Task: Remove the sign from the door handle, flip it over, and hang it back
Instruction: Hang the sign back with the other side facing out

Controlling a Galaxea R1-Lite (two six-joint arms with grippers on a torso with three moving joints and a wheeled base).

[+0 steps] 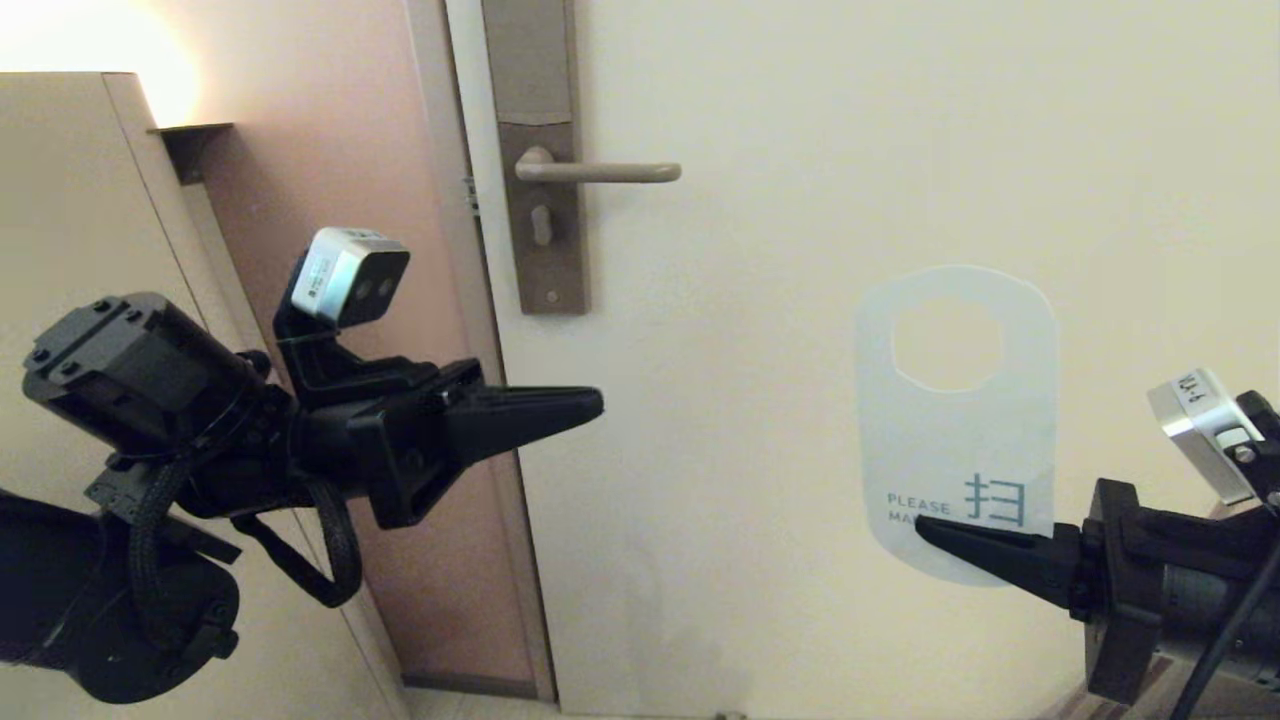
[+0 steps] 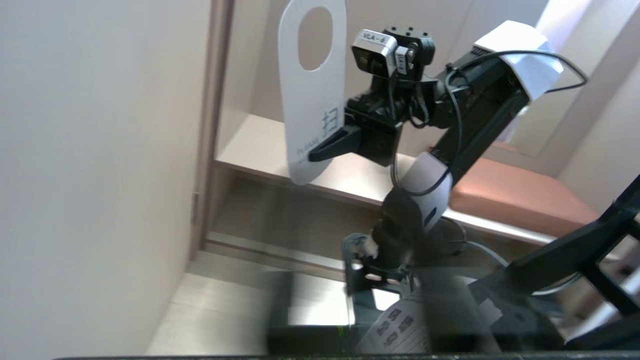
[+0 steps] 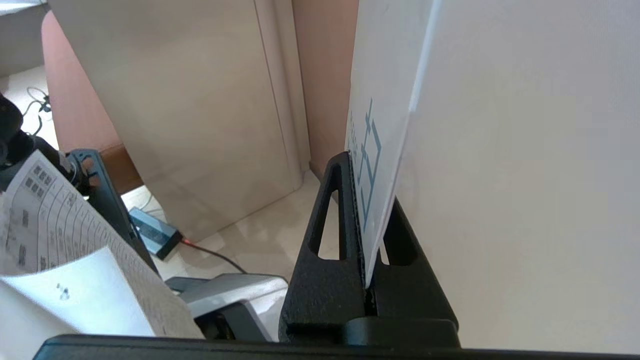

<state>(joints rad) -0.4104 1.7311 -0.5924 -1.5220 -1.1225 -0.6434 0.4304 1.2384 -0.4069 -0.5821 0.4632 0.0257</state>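
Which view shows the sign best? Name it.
Head view: the sign faces it whole, hole and blue text visible. The left wrist view shows it narrower, at an angle; the right wrist view only its edge in the right gripper.

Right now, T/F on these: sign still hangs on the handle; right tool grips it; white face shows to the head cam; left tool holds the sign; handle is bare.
1. The sign hangs on the door handle. False: it is off, held out to the side.
2. The right tool grips its lower end. True.
3. Its white face with blue text shows. True.
4. The left tool holds the sign. False: still closing, empty, apart from it.
5. The handle is bare. True.
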